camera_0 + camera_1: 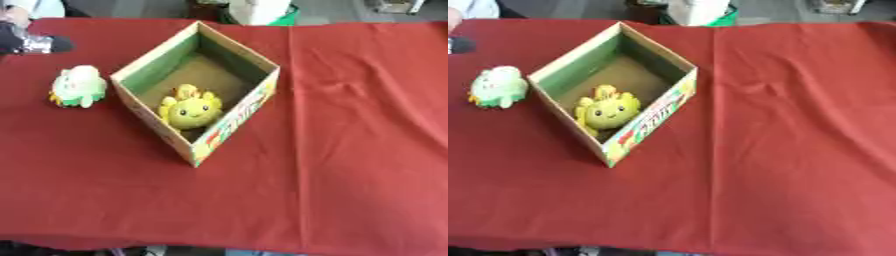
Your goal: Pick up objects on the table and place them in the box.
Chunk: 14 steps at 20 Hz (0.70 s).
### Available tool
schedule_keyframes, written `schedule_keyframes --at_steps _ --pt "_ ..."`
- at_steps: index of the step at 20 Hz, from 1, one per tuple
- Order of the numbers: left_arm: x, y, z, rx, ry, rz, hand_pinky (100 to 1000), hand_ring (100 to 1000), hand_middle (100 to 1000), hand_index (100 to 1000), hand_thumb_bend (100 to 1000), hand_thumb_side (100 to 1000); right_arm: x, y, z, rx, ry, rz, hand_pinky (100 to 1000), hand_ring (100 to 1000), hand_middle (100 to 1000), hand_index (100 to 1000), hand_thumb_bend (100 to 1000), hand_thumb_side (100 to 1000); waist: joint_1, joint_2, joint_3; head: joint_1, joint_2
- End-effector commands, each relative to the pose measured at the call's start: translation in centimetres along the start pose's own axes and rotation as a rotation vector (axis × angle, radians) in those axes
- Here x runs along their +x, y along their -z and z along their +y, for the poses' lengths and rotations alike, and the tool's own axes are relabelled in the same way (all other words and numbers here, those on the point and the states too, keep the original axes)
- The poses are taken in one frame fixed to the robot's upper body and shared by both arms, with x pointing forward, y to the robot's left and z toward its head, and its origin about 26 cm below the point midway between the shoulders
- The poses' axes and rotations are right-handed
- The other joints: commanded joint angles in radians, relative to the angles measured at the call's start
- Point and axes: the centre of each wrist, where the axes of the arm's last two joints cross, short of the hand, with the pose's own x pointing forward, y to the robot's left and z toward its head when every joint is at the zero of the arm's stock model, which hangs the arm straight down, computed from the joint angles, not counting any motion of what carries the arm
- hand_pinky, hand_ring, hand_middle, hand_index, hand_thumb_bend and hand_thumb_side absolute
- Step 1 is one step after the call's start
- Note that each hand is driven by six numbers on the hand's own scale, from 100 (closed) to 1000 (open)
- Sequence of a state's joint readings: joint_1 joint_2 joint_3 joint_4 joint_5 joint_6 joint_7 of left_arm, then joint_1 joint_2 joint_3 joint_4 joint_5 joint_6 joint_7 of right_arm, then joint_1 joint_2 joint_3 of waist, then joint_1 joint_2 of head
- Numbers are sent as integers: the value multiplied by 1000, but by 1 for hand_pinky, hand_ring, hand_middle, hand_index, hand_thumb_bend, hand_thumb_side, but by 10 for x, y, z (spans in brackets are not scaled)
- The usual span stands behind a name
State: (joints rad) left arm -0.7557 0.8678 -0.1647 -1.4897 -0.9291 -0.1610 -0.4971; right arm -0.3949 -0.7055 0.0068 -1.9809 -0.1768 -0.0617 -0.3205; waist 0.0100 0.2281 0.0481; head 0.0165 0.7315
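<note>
The left hand point(33, 44) shows only as a black and silver shape at the table's far left edge, cut off by the frame. It cannot be told whether it is released, clenched or grasping anything. It is apart from both toys and the box. The right hand is out of sight. Nearest to the left hand, just toward the robot, a white and green plush point(79, 86) lies on the red cloth point(350, 150), near the box's left corner but not touching it. Further to the hand's right stands the open cardboard box point(234, 122), turned so that one corner points at the robot, with a printed outer wall on its near right side. Inside, a yellow flower plush point(190, 110) with a smiling face sits in the near corner, on the box floor. Beyond the box, away from the hand, the cloth stretches bare and lightly creased to the table's right edge.
</note>
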Motion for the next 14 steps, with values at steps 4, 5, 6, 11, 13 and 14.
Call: schedule_keyframes --at_steps 4,5,6,11,13,14 --pt "-10 5 2 -134 29 7 808 847 880 1000 763 966 7 3 -1 2 -13 -20 865 781 765 891 100 883 2 -7 -1 7 -23" --pt "-11 6 0 -169 18 6 812 856 891 1000 744 929 7 3 -1 2 -11 -16 865 779 764 889 100 888 3 -5 -1 8 -24" --pt "-11 8 -2 -200 2 2 812 858 895 1000 732 912 6 2 0 2 -11 -11 866 778 763 885 100 887 3 -4 -1 8 -26" --pt "-15 13 -10 -304 -78 -28 825 878 914 1000 743 865 5 0 2 -3 -9 10 868 773 758 869 100 872 2 6 -5 8 -36" --pt "-14 15 -12 -330 -86 -40 828 882 921 1000 743 848 5 0 3 -7 -7 17 869 771 757 867 100 869 3 10 -7 9 -40" --pt "-14 15 -13 -342 -87 -45 828 884 920 1000 737 842 4 0 3 -7 -6 21 870 770 756 866 100 866 3 13 -8 10 -42"
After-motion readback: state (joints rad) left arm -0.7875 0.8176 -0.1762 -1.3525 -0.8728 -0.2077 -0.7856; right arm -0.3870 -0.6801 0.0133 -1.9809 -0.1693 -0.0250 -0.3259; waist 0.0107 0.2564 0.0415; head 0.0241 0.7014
